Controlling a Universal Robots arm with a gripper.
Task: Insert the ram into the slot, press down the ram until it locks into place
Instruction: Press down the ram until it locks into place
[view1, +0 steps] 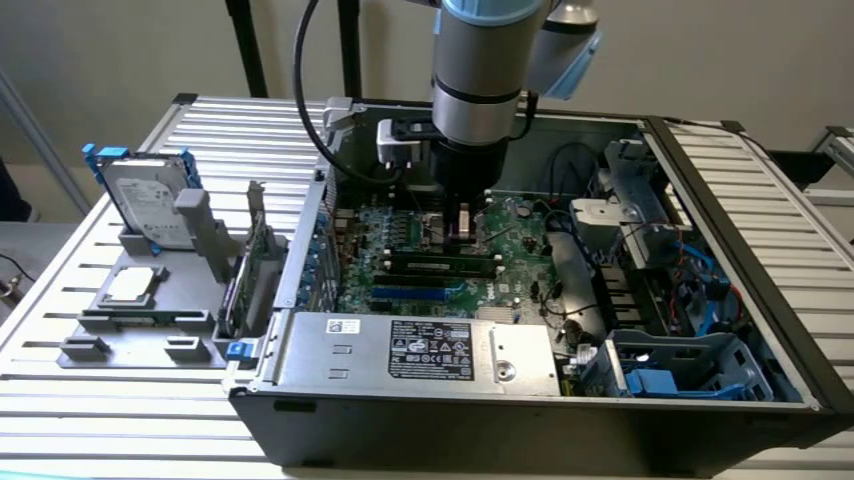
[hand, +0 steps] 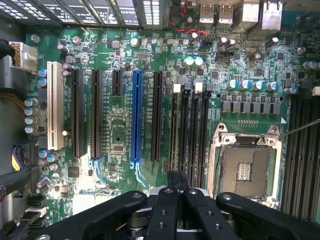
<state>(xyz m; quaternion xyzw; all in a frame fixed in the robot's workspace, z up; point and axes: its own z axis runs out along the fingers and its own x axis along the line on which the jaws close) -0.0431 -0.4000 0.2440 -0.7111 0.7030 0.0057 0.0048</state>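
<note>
Ram (view1: 445, 266) seated in slot (view1: 441, 272) inside computer case (view1: 747, 180); claw (view1: 461, 225) above motherboard (hand: 125, 135).

**Site type: robotics test lab / electronics bench**

We find an open desktop PC case (view1: 534, 400) lying on a ribbed aluminium-profile worktable (view1: 200, 420), motherboard (hand: 120, 50) exposed. To the exterior view's left, a grey fixture plate (view1: 134, 330) holds a hard drive (view1: 144, 205) and a CPU chip (view1: 131, 287) upright or flat in jigs. An industrial robot arm (view1: 481, 70) w/ cabling hangs over the case. Plain walls, no household items.
</note>
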